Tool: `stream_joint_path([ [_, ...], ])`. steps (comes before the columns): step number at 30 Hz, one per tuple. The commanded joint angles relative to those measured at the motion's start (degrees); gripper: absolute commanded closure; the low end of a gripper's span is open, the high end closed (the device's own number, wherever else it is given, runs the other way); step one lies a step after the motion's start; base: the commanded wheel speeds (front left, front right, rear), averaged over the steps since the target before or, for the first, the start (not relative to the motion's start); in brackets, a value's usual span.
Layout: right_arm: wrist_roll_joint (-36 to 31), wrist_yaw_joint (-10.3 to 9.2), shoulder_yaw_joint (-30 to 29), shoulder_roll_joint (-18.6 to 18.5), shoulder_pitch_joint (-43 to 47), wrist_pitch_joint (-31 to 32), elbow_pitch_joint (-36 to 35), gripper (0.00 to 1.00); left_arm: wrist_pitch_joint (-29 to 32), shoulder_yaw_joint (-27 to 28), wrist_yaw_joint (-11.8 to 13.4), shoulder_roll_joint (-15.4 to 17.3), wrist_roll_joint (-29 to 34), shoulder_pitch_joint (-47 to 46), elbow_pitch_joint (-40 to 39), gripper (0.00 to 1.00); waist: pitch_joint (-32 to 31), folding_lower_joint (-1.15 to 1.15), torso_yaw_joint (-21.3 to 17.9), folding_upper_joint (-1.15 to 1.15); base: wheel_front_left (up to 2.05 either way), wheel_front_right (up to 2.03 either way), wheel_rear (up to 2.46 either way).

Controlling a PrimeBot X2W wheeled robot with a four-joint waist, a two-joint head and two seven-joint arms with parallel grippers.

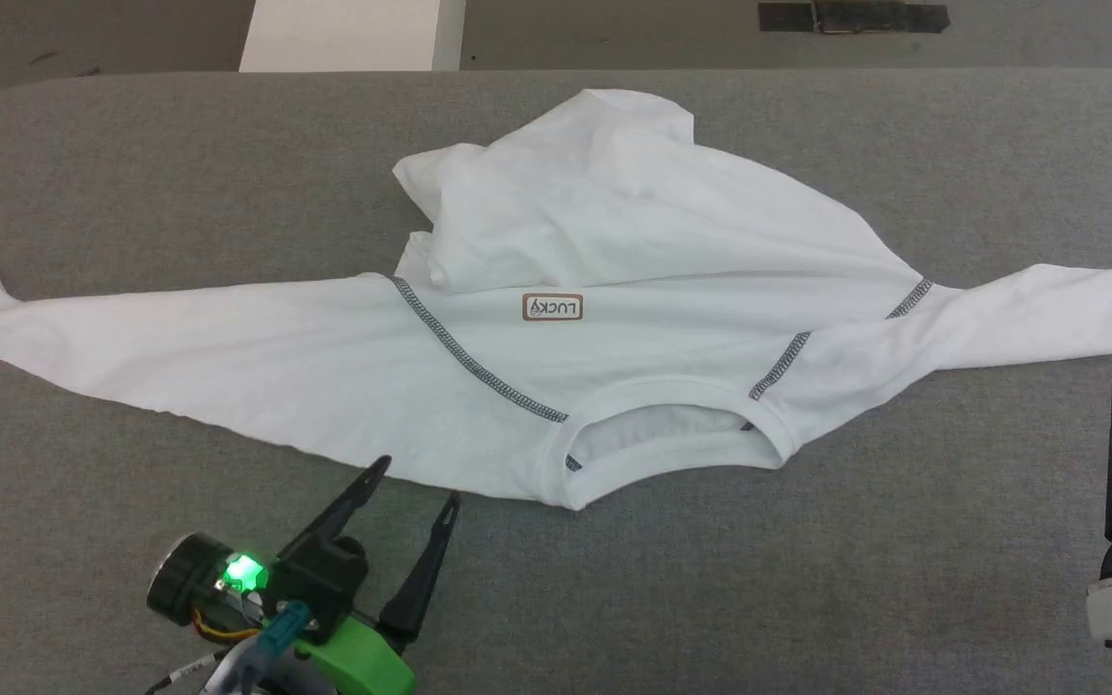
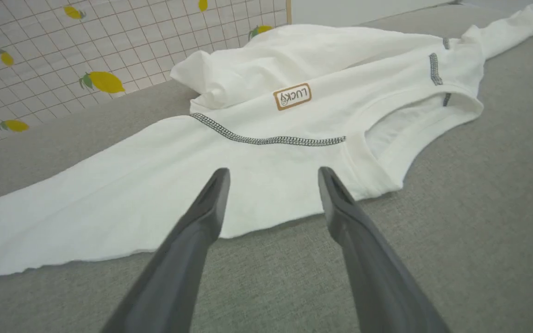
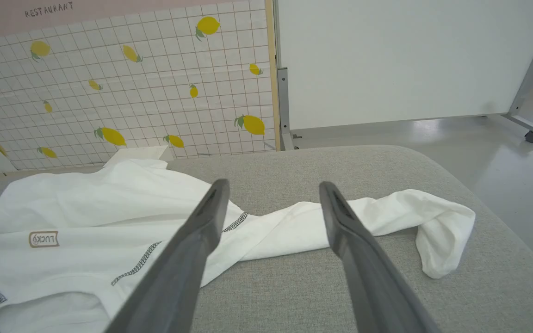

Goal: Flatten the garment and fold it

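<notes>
Garment (image 1: 614, 290), one, one logo patch (image 1: 552, 307), one table (image 1: 807, 579)

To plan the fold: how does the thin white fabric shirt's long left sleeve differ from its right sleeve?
The left sleeve lies broad and fairly flat; the right sleeve is narrower and rumpled. The left sleeve runs almost straight; the right sleeve's end bends at the cuff. Both are white and lie spread on the grey table.

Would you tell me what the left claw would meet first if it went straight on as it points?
Probably the shirt: the left claw aims at its near edge, just left of the collar, though the gap is hard to judge.
</notes>
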Motion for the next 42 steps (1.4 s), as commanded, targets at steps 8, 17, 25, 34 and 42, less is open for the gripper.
stream_joint_path([
  [8, -0.6, -0.09, 1.7, 0.0, -1.9, 0.7, -1.8, 0.0, 6.9, -6.7, -6.0, 4.4, 5.9, -9.2, 6.4, 0.0, 3.7, 0.0, -1.3, 0.0, 0.0, 0.0, 0.0],
  [17, -0.3, -0.09, 2.8, 0.0, -3.2, 1.3, -3.4, 0.0, 7.6, -9.1, -7.1, 4.4, 7.1, -15.9, 17.8, 0.0, 7.2, 0.0, -3.1, 0.0, 0.0, 0.0, 0.0],
  [25, -1.3, -0.09, 4.6, 0.0, -3.5, 2.5, -4.0, 0.0, 2.0, -5.1, -4.4, 0.8, 1.6, -15.9, 21.8, 1.0, 5.9, 0.0, -3.4, 0.0, 0.0, 0.0, 0.0],
  [34, -8.8, -0.09, 15.4, -6.2, -3.1, 18.4, -2.2, 0.0, -1.8, 2.7, 1.0, 1.9, -5.0, -9.2, 13.2, 1.0, 5.1, 0.0, -0.5, 0.0, 0.0, 0.0, 0.0],
  [42, -7.8, -0.09, 26.9, -21.9, -8.7, 26.6, 0.2, 0.0, -1.5, 2.1, 0.4, 1.0, -6.3, -10.0, 9.5, 1.0, 8.1, 0.0, 2.1, 0.0, 0.0, 0.0, 0.0],
])
